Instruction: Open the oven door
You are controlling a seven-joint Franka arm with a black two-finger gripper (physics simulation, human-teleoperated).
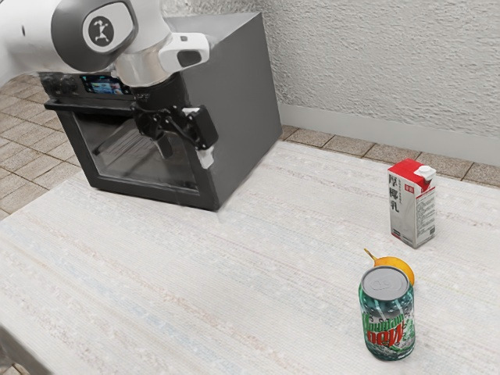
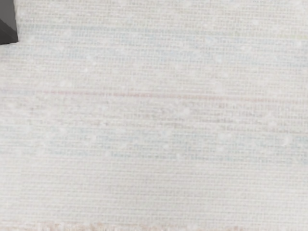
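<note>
- Tiles [image 1: 19,160] make up the floor at the left edge of the exterior view.
- My arm [image 1: 109,31] comes in from the upper left, above the oven [image 1: 242,94].
- The oven's door [image 1: 117,152] is shut, its window facing the lower left; the dark handle [image 1: 66,105] runs along its top, beneath a lit display [image 1: 108,85].
- My pincer [image 1: 186,154] is in front of the door's right part, fingers spread wide with nothing between them. Whether it touches the door I cannot tell.
- The pale table [image 1: 156,273] stretches across the lower part.
- Right of centre stands a red-topped carton [image 1: 414,211].
- Toward the lower right lies a yellow fruit [image 1: 398,268], just behind a green can [image 1: 387,320] standing on end.
- My wrist view has the tabletop, with a dark corner [image 2: 7,21] at upper left.
</note>
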